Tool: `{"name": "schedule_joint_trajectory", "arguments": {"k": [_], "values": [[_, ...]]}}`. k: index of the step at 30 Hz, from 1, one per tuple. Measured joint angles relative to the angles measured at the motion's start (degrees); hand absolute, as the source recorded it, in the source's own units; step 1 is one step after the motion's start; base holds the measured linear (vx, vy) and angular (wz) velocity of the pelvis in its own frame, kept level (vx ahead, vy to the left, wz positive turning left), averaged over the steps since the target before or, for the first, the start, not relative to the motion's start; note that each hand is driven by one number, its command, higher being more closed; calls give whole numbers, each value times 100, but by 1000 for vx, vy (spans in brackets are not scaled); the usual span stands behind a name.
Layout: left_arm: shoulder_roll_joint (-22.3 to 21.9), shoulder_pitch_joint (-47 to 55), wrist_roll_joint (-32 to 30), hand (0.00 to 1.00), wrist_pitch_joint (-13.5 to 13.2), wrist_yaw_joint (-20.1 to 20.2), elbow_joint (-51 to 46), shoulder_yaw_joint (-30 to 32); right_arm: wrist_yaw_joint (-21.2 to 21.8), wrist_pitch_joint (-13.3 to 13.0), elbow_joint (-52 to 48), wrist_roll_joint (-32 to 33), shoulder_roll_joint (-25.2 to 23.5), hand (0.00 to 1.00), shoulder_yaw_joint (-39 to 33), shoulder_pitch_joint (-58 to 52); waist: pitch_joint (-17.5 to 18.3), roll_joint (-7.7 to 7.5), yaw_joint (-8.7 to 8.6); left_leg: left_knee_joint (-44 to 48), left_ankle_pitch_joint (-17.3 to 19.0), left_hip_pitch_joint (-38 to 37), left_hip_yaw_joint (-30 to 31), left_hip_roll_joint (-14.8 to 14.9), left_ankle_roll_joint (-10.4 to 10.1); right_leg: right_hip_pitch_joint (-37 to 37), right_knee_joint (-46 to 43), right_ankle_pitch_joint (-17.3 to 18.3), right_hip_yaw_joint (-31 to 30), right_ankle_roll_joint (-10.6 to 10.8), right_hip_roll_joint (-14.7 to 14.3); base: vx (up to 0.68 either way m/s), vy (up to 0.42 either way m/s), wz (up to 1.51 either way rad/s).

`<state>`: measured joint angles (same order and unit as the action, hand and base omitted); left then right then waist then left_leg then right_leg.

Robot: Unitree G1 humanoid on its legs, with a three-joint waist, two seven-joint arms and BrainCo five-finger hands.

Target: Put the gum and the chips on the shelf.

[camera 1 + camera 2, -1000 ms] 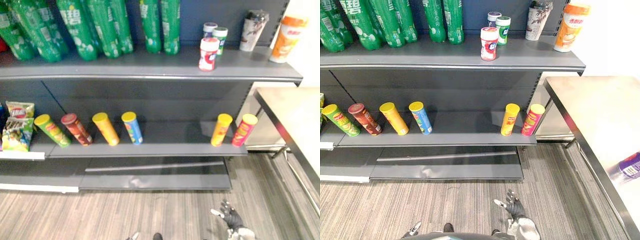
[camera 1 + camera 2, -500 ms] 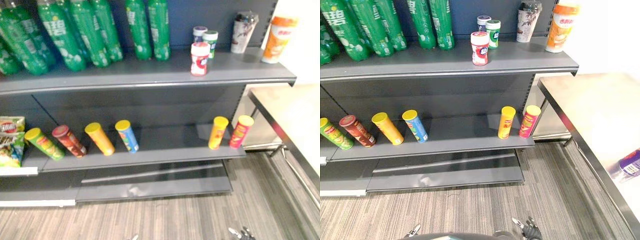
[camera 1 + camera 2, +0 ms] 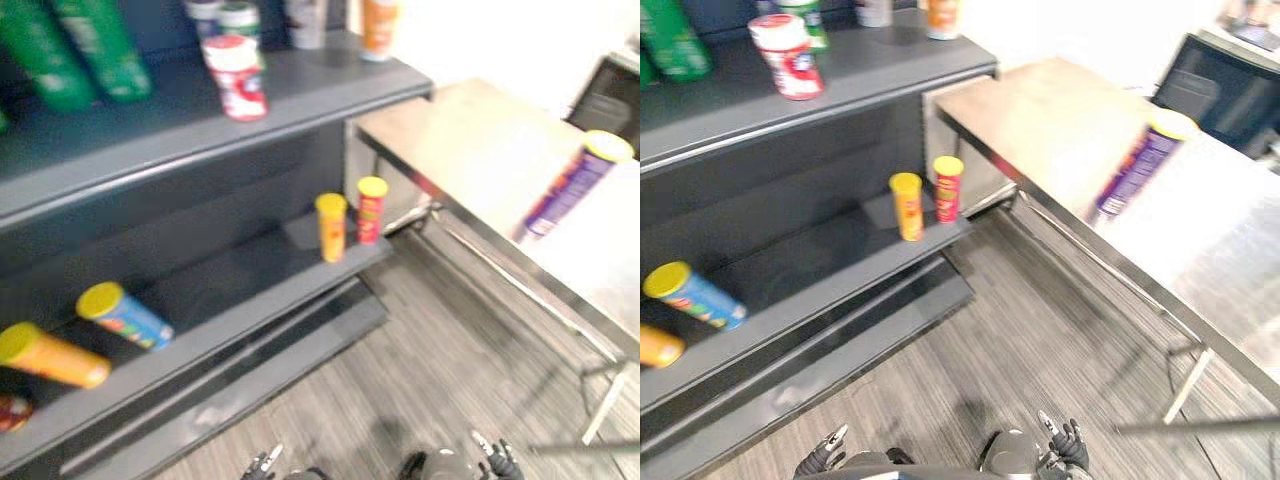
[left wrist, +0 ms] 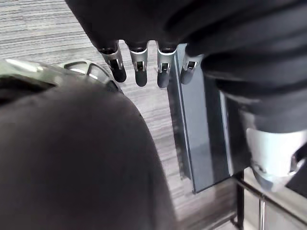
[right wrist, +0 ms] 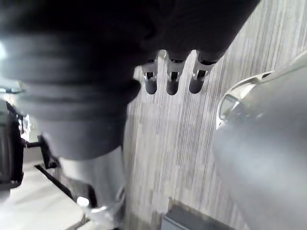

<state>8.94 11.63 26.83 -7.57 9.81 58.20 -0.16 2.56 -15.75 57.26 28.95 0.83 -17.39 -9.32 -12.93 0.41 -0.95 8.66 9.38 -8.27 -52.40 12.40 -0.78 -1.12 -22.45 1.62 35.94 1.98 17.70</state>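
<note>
Bright overhead light. Strong glare washes out the steel table (image 3: 470, 150) at upper right. The shelf (image 3: 310, 92) recess at left lies in dim shadow, and the floor (image 3: 430, 350) is unevenly lit.

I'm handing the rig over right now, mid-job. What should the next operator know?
Left hand: open, empty, low near the floor.
Right hand: open, empty, low too.
Red-and-white gum jar stands on the upper shelf; that part looks done.
Purple chips can stands upright on the steel table, not yet picked up.
Left: take the purple can to the lower shelf, probably beside the orange can and red can.
</note>
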Motion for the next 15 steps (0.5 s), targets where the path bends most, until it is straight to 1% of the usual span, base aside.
{"name": "schedule_joint_trajectory", "arguments": {"k": [1, 2, 3, 4, 5, 6, 7, 8, 12, 15], "values": [[36, -20, 2, 0, -2, 13, -1, 4, 14, -10, 7, -4, -8, 0, 13, -5, -3, -59, 0, 15, -9, -1, -67, -26, -39, -107, 199, -142, -23, 95, 39, -68, -240, -75], [47, -99, 9, 0, 24, 26, 10, 1, 36, -67, 17, -10, 17, 0, 98, 63, -19, -116, -8, -35, -43, -1, -185, -19, -178, -162, 601, -79, 45, 101, -93, -118, -240, -74], [24, -117, 28, 0, 26, 52, 7, -2, 51, -135, 17, -16, 67, 0, 228, 143, -22, -88, -7, -193, -189, -3, -313, -80, -219, -155, 917, -39, 104, 139, -197, -140, -229, -73], [33, -117, 89, 0, 34, 64, 9, -6, 56, -153, 18, -17, 76, 0, 275, 185, -14, -113, -7, -291, -258, -12, -382, -151, -229, -151, 1045, 49, 115, 177, -206, -158, -167, -63], [60, -121, 191, 0, 67, 68, 27, -6, 56, -173, 19, -22, 95, 0, 341, 250, -7, -176, -10, -470, -385, -33, -460, -332, -228, -159, 1244, 316, 123, 373, -160, -132, -127, -37], [27, -143, 215, 0, 78, 64, 67, -5, 52, -171, 47, -27, 136, 0, 388, 279, -30, -147, -18, -570, -468, -74, -490, -362, -238, -137, 1209, 329, 112, 353, -165, -166, -120, -24], [14, -122, 221, 0, 85, 71, 83, -52, 53, -174, 45, -44, 165, 0, 447, 294, -14, -113, -24, -779, -615, -145, -447, -458, -243, -132, 1202, 360, 112, 315, -196, -140, -79, -3], [2, -115, 221, 0, 110, 79, 94, -89, 51, -171, 44, -65, 164, 0, 448, 285, 6, -79, -15, -889, -700, -219, -401, -466, -246, -208, 1214, 381, 132, 314, -235, -127, -72, 6], [31, -120, 219, 0, 139, 217, 101, -107, 48, -171, 20, -150, 157, 0, 557, 338, 34, -119, -5, -1006, -779, -277, -359, -471, -273, -239, 1210, 403, 126, 301, -272, -104, -34, 1], [39, -121, 212, 0, 147, 312, 126, -121, 0, -170, 21, -201, 156, 0, 547, 285, 57, -122, -39, -1046, -804, -277, -359, -534, -212, -191, 1124, 391, 100, 318, -198, -51, 45, 0]]}}
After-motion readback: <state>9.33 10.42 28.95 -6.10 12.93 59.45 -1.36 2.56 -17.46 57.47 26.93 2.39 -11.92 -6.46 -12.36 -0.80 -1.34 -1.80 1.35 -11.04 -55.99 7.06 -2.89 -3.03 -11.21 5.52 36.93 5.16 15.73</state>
